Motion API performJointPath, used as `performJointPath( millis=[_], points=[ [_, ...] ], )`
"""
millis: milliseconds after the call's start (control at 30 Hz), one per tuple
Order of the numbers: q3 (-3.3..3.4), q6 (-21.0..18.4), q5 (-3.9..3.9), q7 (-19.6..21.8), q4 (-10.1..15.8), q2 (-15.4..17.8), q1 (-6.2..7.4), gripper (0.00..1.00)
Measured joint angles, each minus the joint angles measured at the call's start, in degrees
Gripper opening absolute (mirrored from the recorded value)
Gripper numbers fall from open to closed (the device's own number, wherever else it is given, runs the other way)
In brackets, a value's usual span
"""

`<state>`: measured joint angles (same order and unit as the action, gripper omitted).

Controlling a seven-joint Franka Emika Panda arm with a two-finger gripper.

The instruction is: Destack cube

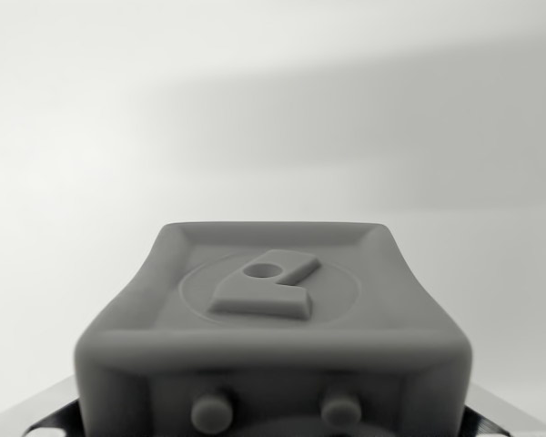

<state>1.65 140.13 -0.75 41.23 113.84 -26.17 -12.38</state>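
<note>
A grey cube [273, 328] fills the lower half of the wrist view, very close to the camera. Its top face has a raised rim and a circle with an embossed mark inside it. Two round studs show on its near face at the bottom edge. Only this one cube is visible; whatever lies beneath it is hidden. Thin dark and shiny parts [36, 421] poke out at both bottom corners behind the cube, probably pieces of my gripper. No fingertips show, so I cannot tell how the jaws stand.
A plain white surface [273, 109] spreads behind and around the cube, with a soft grey shadow band across the upper right.
</note>
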Motion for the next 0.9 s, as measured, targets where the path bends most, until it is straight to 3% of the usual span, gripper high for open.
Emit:
performJointPath(
  millis=[900],
  points=[
    [0.0, -1.43, -0.05, -3.26, -5.84, -4.37, -4.0, 0.0]
  ],
)
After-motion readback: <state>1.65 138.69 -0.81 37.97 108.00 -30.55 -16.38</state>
